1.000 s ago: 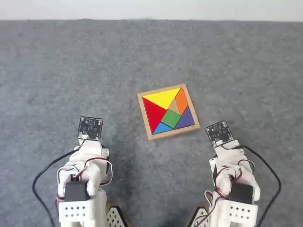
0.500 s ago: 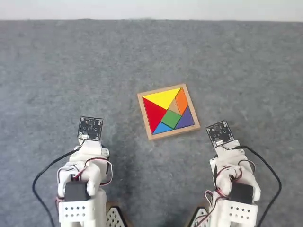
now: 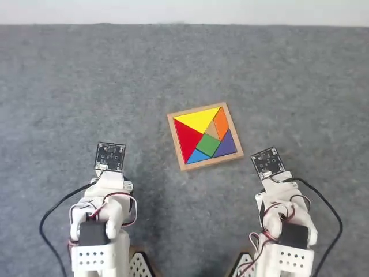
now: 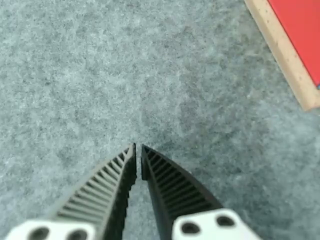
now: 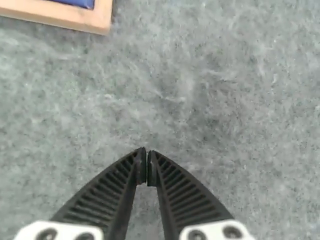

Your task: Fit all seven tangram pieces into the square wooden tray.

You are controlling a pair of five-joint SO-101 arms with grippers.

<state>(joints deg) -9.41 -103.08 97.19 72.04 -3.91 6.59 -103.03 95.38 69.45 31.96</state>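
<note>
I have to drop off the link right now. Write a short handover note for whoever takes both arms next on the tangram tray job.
Grippers: the left gripper is shut and empty, above the grey felt table near the tray's rim. The right gripper is shut and empty, near a tray corner.
Things: the square wooden tray lies ahead of and between the arms.
Done: the yellow triangle, red triangle, green square, orange piece, purple triangle and blue triangle lie flat inside.
Left: the tan triangle mid-tray may be the seventh piece or bare tray floor. Check it.
</note>
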